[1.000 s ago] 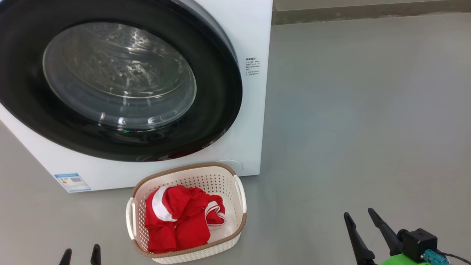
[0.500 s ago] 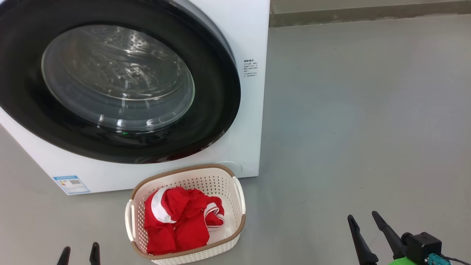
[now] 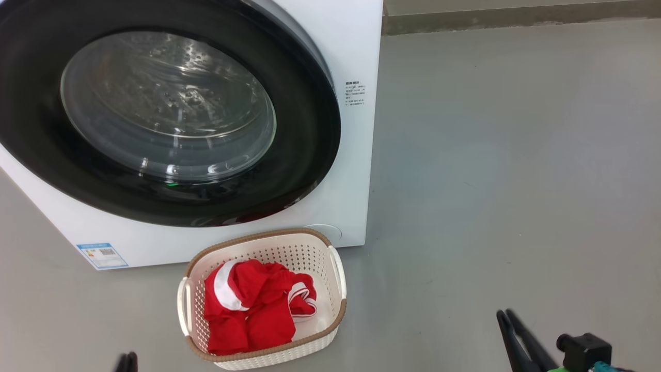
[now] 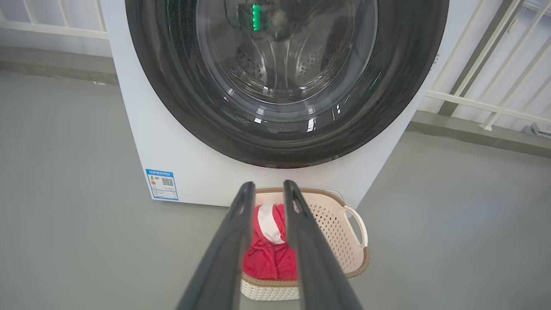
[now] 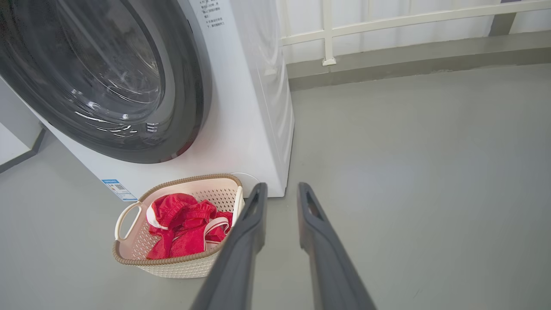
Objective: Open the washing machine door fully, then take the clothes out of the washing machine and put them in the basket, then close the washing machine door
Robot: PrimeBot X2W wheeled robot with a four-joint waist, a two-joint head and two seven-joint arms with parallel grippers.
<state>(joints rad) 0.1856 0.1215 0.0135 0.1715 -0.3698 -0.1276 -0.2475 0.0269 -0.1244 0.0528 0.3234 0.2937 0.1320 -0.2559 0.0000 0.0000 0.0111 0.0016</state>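
Note:
The washing machine (image 3: 356, 51) stands white at the left, and its black-rimmed washing machine door (image 3: 170, 108) lies flat against its front. Just before it on the floor sits the cream basket (image 3: 258, 237) with the red, white-trimmed clothes (image 3: 253, 305) heaped inside. My left gripper (image 3: 126, 357) peeks in at the bottom edge, left of the basket. My right gripper (image 3: 504, 314) is low at the right, well clear of the basket. In each wrist view, the left gripper (image 4: 267, 189) and the right gripper (image 5: 282, 189) show a narrow gap between their fingers with nothing in it.
Bare grey floor (image 3: 516, 181) spreads to the right of the machine. A low grey kerb (image 3: 516, 18) runs along the back, with a white railing (image 5: 327, 30) above it. A blue label sticker (image 3: 102, 254) marks the machine's lower left corner.
The fingers of both grippers have drawn much closer together, and both grippers sit lower in the head view. The door, basket and clothes have stayed where they were.

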